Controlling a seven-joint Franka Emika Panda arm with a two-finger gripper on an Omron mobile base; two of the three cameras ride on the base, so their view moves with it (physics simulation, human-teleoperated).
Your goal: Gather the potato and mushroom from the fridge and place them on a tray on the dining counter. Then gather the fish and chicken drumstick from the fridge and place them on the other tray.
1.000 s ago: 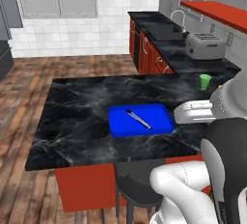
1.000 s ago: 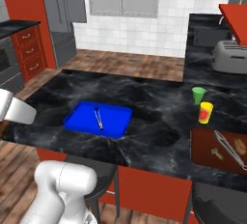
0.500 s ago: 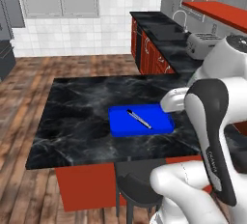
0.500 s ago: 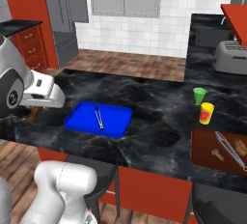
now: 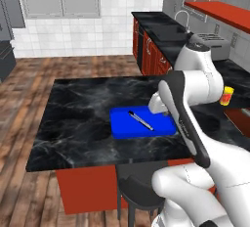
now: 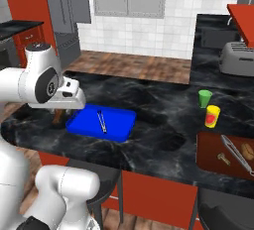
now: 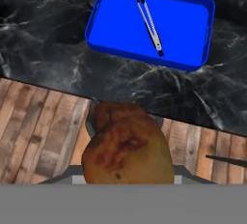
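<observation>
A brown, lumpy chicken drumstick sits between the jaws of my gripper [image 7: 128,172], which is shut on it. In the hand view it hangs over the wood floor just off the edge of the dining counter [image 7: 43,49]. The blue tray [image 7: 120,22] lies beyond it on the counter, with metal tongs [image 7: 149,22] resting inside. From the right base view, the hand [image 6: 69,97] hovers at the tray's [image 6: 119,125] left end, the chicken drumstick below it. The left base view has the arm's wrist [image 5: 158,104] at the tray's [image 5: 127,128] right end. The grey fridge [image 6: 67,21] stands far back.
A green cup [image 6: 204,98] and a yellow cup [image 6: 212,116] stand on the counter to the right. A red-brown board [image 6: 213,154] with tongs lies near the right edge. A toaster [image 6: 237,58] and sink [image 5: 183,23] are on the back counter. A dark stool [image 5: 139,194] stands below the slab.
The arm has swung in over the dining counter, bringing the hand and the chicken drumstick to the blue tray's end. The tray and tongs have not moved.
</observation>
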